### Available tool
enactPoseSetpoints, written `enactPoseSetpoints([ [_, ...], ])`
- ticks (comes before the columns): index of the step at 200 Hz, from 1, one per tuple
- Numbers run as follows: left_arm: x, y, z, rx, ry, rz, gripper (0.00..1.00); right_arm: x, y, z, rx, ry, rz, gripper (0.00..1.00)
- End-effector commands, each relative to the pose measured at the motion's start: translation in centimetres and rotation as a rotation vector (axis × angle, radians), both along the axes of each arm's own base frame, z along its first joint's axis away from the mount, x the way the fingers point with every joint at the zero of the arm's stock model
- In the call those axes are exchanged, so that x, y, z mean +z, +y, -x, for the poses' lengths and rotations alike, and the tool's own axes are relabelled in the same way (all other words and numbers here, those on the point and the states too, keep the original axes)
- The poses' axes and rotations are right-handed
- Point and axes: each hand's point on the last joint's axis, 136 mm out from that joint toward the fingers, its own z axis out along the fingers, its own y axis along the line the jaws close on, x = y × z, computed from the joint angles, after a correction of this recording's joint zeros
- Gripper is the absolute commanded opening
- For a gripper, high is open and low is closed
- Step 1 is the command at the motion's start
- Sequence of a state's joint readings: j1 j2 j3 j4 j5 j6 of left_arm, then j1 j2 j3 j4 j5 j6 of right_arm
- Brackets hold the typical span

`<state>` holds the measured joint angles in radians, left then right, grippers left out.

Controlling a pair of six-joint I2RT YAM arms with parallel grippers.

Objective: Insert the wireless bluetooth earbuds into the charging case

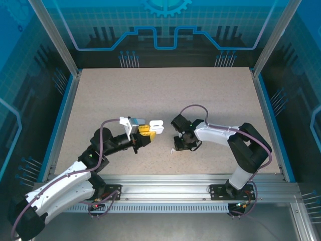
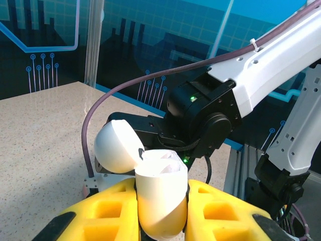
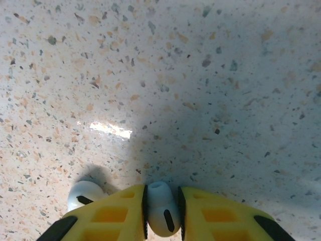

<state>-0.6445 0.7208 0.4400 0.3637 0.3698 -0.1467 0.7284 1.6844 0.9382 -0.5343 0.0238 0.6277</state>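
Observation:
My left gripper holds the white charging case above the table's middle. In the left wrist view the case stands upright between the yellow fingers, with its lid swung open to the left. My left gripper is shut on it. My right gripper points down at the table just right of the case. It is closing on a white earbud that is between its pads. A second white earbud lies on the table beside the left finger.
The speckled table stretches wide behind both grippers, bounded by blue edges and glass walls. The right arm's black wrist hangs close behind the open case.

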Motion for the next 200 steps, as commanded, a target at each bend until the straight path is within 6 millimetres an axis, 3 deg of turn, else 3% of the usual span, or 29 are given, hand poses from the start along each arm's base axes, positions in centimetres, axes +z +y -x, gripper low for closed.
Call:
enactPoseSetpoints([
  [1, 0.6, 0.0, 0.0, 0.006, -0.035, 0.007, 0.03, -0.3, 0.3, 0.6, 0.032, 0.005, 0.01, 0.21],
  [46, 0.2, -0.2, -0.1, 0.001, -0.017, 0.015, 0.04, 3.1, -0.8, -0.8, 0.1, -0.142, 0.023, 0.2],
  [81, -0.1, -0.7, -0.3, -0.018, 0.011, 0.036, 0.03, 7.2, -2.3, -1.6, 0.202, -0.301, 0.052, 0.18],
  [102, -0.5, -1.2, -0.6, -0.032, 0.036, 0.037, 0.03, 10.5, -2.8, -1.8, 0.286, -0.434, 0.039, 0.18],
  [163, -0.4, -2.3, -0.9, -0.073, 0.066, 0.038, 0.03, 23.5, -3.2, -0.6, 0.572, -0.913, -0.051, 0.19],
  [200, 0.0, -3.0, -0.8, -0.116, 0.072, 0.048, 0.03, 28.3, -2.6, 0.4, 0.712, -1.093, -0.022, 0.19],
])
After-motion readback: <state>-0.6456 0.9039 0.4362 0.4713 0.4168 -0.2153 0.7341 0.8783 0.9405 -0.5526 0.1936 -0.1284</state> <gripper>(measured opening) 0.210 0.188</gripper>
